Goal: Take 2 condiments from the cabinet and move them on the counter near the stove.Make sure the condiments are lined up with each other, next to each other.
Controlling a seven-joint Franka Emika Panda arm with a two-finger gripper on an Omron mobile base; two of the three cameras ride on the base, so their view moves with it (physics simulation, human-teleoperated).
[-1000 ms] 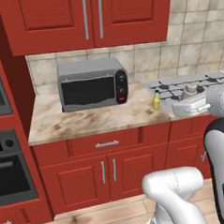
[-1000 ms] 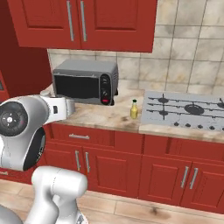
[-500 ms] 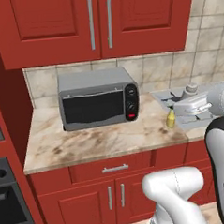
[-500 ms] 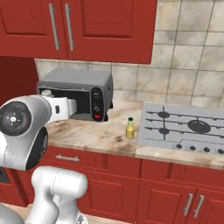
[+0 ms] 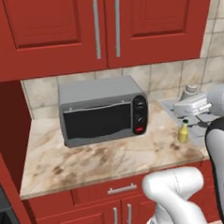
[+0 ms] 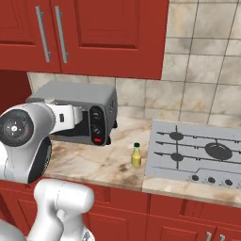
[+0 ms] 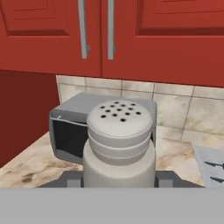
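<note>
My gripper (image 7: 118, 180) is shut on the grey-white shaker (image 7: 119, 144), which stands upright between the dark fingertips (image 7: 72, 179), its rounded perforated top up. From the left base view, the shaker's top (image 5: 191, 88) peeks above my hand (image 5: 191, 104), over the stove's left edge. The small yellow bottle (image 5: 182, 131) (image 6: 136, 156) with its dark cap stands on the marbled counter (image 5: 102, 156) (image 6: 94, 162), just left of the silver stove (image 6: 197, 155). Above the counter hangs the red wall cabinet (image 5: 104, 30) (image 7: 109, 30), both doors closed.
A grey toaster oven (image 5: 102, 110) (image 6: 80, 110) (image 7: 70, 131) sits on the counter, left of the bottle. A tall red panel (image 5: 7, 139) closes the counter's left end. Red base cabinets (image 5: 114, 198) run under the worktop.
The base has driven closer to the counter, so the whole scene has grown and shifted in both base views. The shaker has stayed in my gripper.
</note>
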